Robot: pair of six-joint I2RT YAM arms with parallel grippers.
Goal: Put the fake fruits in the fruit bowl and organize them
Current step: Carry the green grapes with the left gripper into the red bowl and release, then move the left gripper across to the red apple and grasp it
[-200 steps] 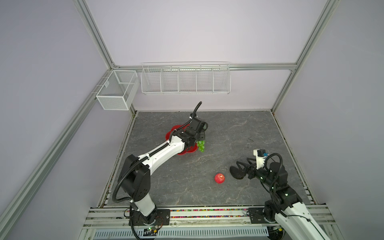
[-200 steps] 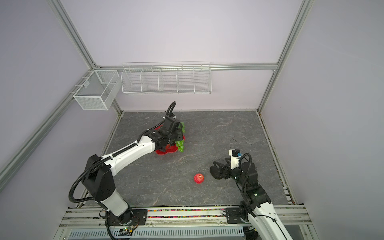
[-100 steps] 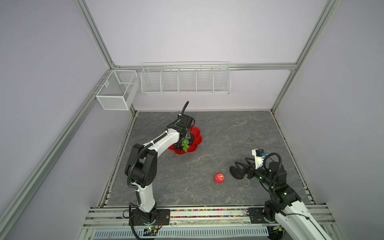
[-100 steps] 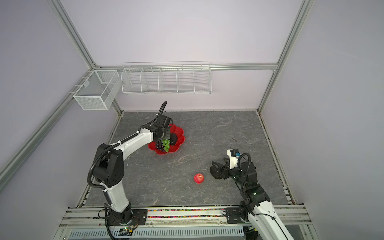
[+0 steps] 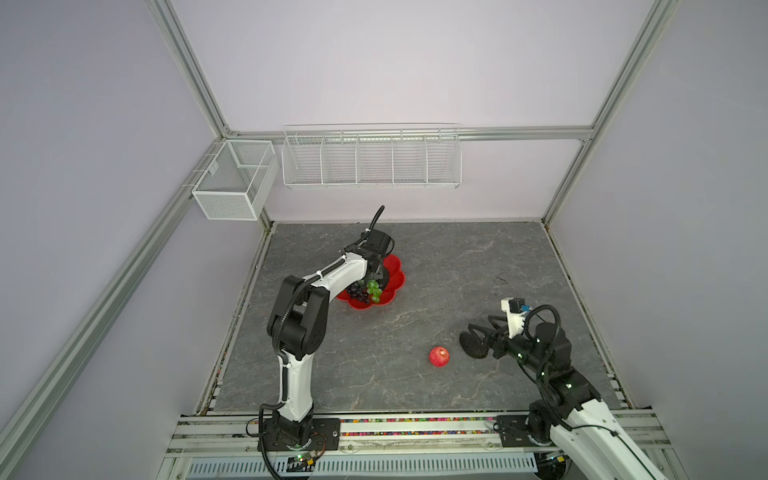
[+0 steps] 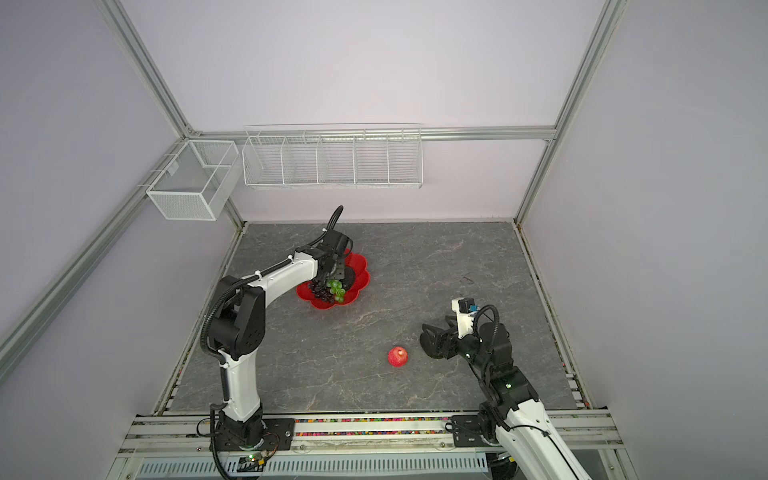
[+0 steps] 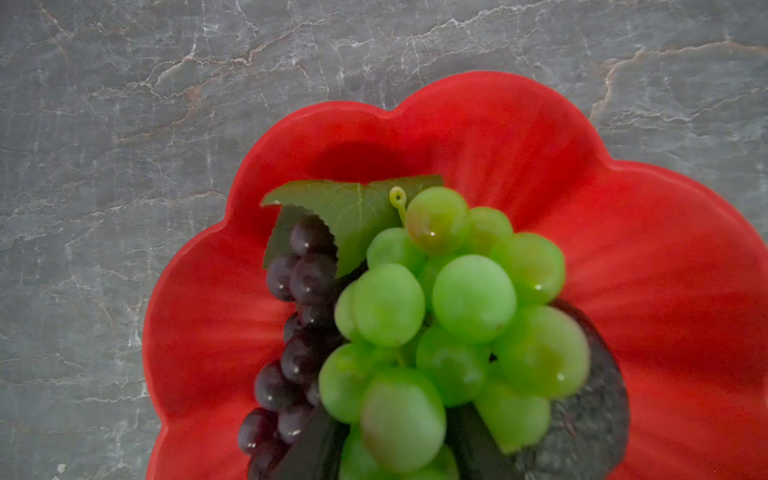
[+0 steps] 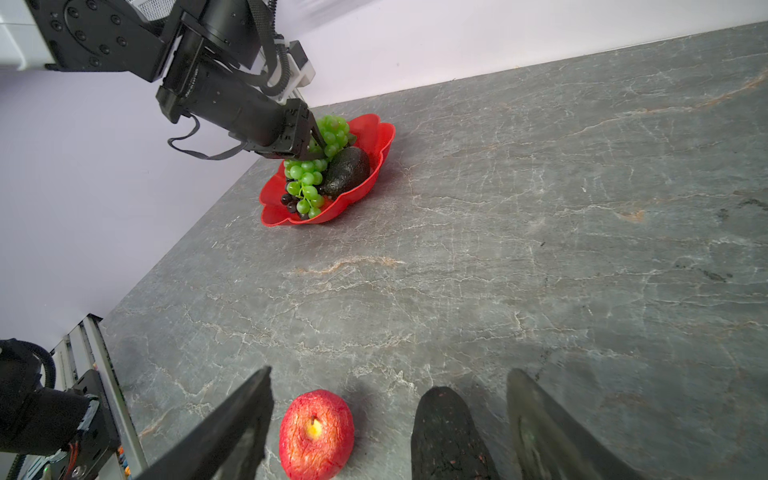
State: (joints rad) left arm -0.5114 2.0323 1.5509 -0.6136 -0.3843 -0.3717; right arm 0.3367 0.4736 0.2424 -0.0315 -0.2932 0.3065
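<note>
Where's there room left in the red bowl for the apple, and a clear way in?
The fruit bowl is bare on its right lobes beyond the avocado and along its near rim. Its middle is crowded: the left gripper is letting go of the green grapes there beside the purple grapes. The table between bowl and apple is bare.

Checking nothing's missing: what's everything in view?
Fruit bowl: one, red, on table, left of centre.
Purple grape bunch: one, dark, in bowl.
Green grape bunch: one, bright green, in bowl.
Avocados: two, dark; one in bowl, one on table, front right.
Apple: one, red, on table, front right.
Wire baskets: two, white, on walls.
Table: one, grey marbled.
Left hand: one, black, letting go of green grape bunch.
Right hand: one, black, open.
</note>
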